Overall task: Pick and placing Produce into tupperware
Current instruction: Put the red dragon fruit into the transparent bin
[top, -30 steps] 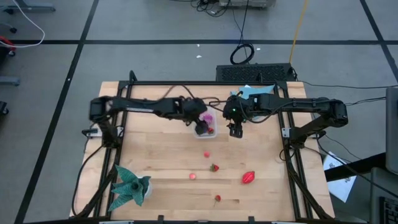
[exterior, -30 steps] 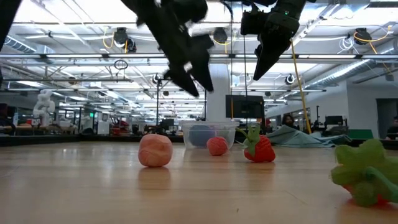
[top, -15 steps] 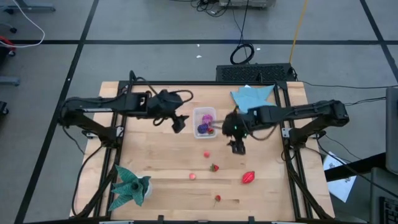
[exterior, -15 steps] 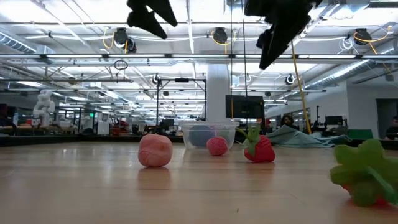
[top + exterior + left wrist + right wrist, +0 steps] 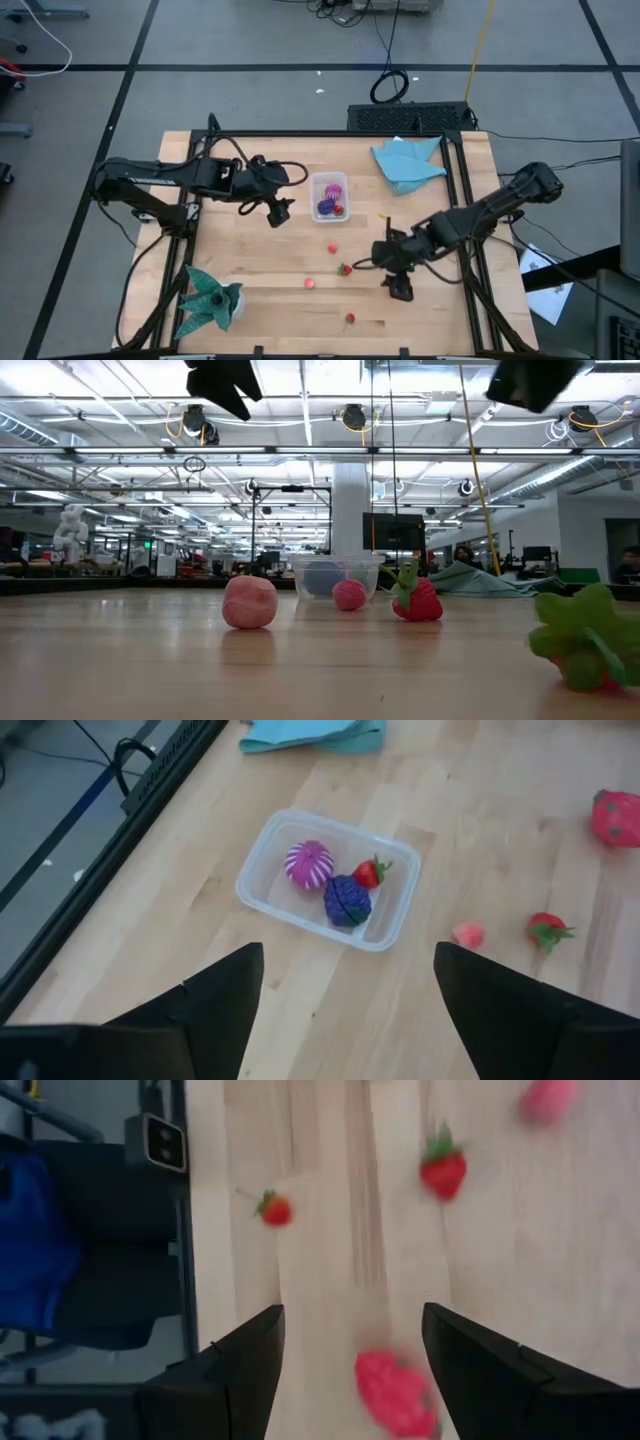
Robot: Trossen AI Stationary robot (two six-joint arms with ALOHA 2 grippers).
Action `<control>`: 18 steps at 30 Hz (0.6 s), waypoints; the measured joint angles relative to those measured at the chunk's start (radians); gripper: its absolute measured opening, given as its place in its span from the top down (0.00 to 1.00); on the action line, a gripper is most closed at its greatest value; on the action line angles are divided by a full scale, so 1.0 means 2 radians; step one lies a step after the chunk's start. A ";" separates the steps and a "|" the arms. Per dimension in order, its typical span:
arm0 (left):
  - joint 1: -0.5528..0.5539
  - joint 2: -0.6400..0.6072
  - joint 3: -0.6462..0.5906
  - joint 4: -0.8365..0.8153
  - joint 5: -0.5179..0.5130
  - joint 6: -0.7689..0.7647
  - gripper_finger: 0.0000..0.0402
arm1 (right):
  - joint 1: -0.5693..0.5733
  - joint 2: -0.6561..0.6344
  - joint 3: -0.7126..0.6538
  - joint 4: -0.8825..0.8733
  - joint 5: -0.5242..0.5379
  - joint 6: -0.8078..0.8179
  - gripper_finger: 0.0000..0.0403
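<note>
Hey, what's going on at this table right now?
A two-armed robot is sorting toy produce into a clear tupperware. Three pieces already lie inside it: a pink fruit, a purple fruit and a small strawberry. The right end effector, open, hangs over the oval red fruit near the front. The left end effector, open and empty, sits beside the tub. Several fruits remain loose on the wood.

table (image 5: 250, 260): pale wood, matt | tupperware (image 5: 395, 915): clear glossy plastic
</note>
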 joint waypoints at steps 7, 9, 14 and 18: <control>0.000 0.000 0.000 0.000 0.003 -0.013 0.26 | 0.018 0.000 -0.005 -0.046 0.007 0.012 0.44; 0.000 0.000 0.000 0.002 0.003 -0.014 0.26 | 0.018 0.000 -0.017 -0.041 0.008 -0.015 0.44; 0.000 0.000 0.000 0.003 0.004 -0.014 0.26 | 0.021 0.000 -0.067 -0.025 0.005 -0.058 0.44; 0.000 0.000 0.000 0.009 0.004 -0.014 0.26 | 0.021 0.000 -0.111 -0.007 -0.016 -0.097 0.44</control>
